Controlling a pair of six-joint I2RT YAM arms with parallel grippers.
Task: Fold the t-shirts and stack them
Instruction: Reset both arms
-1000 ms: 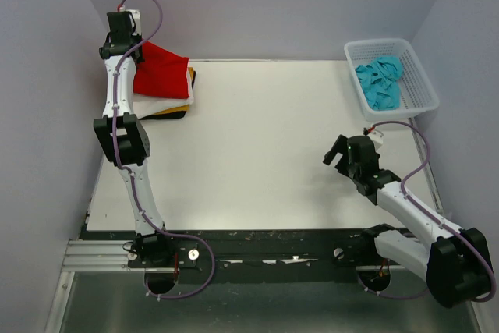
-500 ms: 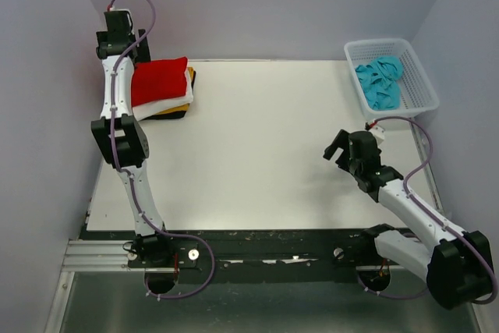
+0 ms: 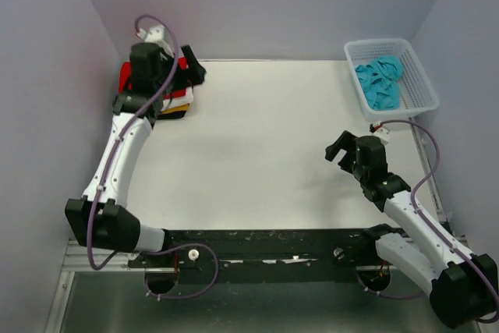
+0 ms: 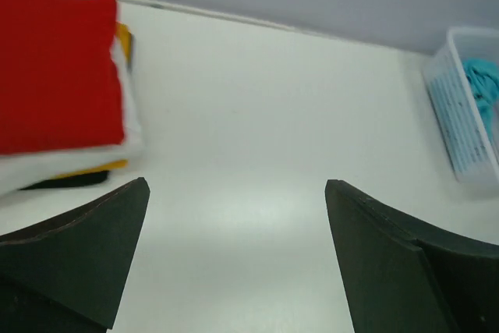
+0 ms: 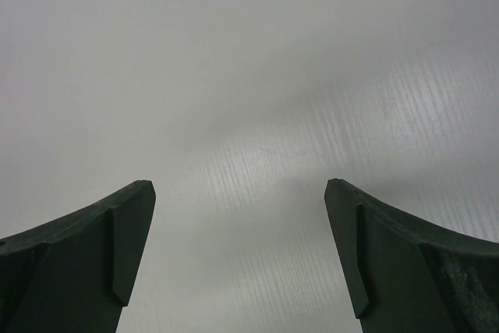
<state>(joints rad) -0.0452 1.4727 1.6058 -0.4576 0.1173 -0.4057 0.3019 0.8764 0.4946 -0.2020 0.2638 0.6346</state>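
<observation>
Two pincers, left pincer (image 4: 235,183) and right pincer (image 5: 240,185), gape empty; red t-shirt (image 4: 54,68) lies folded atop the far-left stack (image 4: 78,160), seemingly finished, turquoise t-shirt (image 3: 380,79) awaiting folding in far-right basket (image 3: 419,76).

Stack (image 3: 178,99): left arm (image 3: 125,146) hid most of it from above, only edges peeked out.
Red shirt (image 4: 54,68): ran off the left wrist view's left edge.
Black shirt (image 4: 66,181): just a sliver under the pile.
Basket (image 4: 460,115): cropped at the right edge, turquoise shirt (image 4: 483,87) inside cropped too.
</observation>
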